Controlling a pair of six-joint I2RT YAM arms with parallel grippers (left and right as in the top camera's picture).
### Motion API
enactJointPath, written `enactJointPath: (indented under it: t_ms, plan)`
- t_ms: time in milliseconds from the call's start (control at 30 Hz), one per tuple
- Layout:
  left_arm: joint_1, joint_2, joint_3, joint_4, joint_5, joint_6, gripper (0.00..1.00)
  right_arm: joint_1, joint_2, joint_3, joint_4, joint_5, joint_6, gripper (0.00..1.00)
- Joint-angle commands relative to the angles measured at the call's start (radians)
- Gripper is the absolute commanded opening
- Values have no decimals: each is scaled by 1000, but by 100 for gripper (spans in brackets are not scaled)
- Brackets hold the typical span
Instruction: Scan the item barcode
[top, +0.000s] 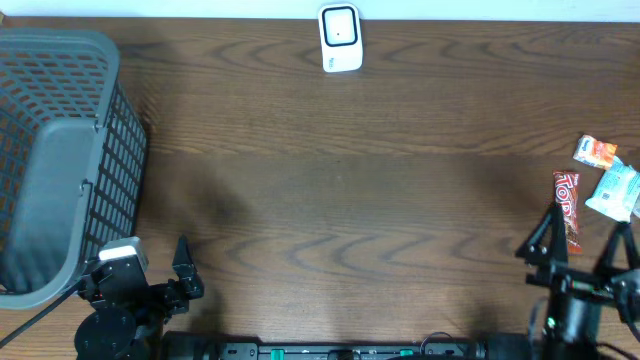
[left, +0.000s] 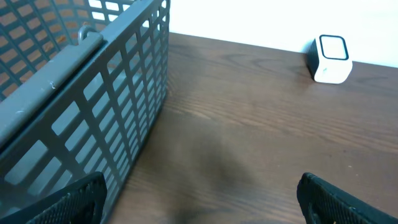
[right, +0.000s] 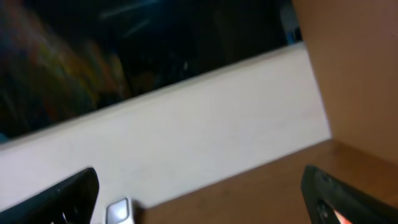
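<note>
While overhead shows snack bar (top: 568, 208), left wrist shows basket (left: 62, 84), scanner (left: 329, 59)

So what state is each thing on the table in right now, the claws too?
Left gripper: open, empty.
Right gripper: open, empty.
Basket: upright, nothing visible inside.
Scanner: standing at far edge, nothing before it.
Red snack bar: lying flat, untouched.
Orange packet: lying flat, untouched.
Pale blue packet: lying flat, untouched.
</note>
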Motion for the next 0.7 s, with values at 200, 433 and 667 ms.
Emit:
enactJointPath:
  t_ms: [200, 433, 667]
  plan:
    - [3, -5, -1, 1, 10, -1, 98, 8, -15, -262, 227, 9, 116, 99]
    - [3, -5, -1, 1, 10, -1, 98, 8, -15, -418, 386, 9, 117, 99]
    - [3, -5, -1, 1, 10, -1, 98, 11, -16, -512, 410, 9, 135, 99]
